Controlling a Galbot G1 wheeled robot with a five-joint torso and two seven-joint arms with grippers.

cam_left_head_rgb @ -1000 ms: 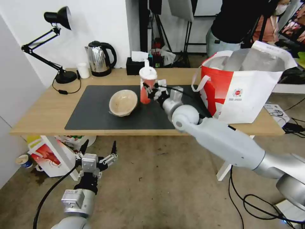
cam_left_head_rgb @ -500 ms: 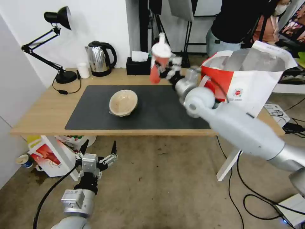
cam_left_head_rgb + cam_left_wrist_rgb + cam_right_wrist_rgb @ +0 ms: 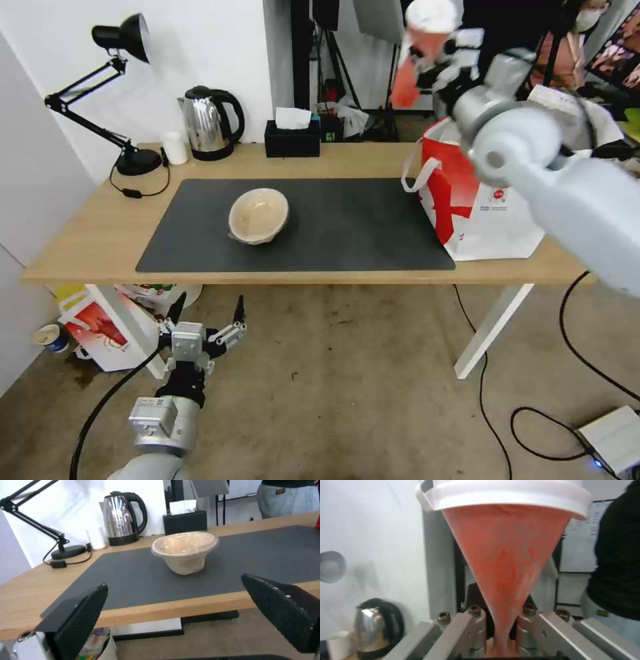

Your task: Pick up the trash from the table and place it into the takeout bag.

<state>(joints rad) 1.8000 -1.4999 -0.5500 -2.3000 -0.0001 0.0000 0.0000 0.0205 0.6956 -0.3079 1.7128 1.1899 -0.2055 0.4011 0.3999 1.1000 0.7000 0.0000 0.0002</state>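
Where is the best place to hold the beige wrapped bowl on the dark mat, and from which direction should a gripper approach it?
Probably the beige bowl is best gripped from above, fingers across its narrower wall just under the wide rim. It stands upright on the mat with open space around; plastic covers the top, so nothing offers an inside hold.

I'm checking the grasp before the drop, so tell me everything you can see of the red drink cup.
The red drink cup is a tapered, translucent red-orange plastic cup with a white lid rimmed around its wide top. The right gripper is shut on its body, its fingers pressing the narrow lower part from both sides. It is held high in the air, tilted, above the table and just left of the takeout bag, touching nothing but the gripper.
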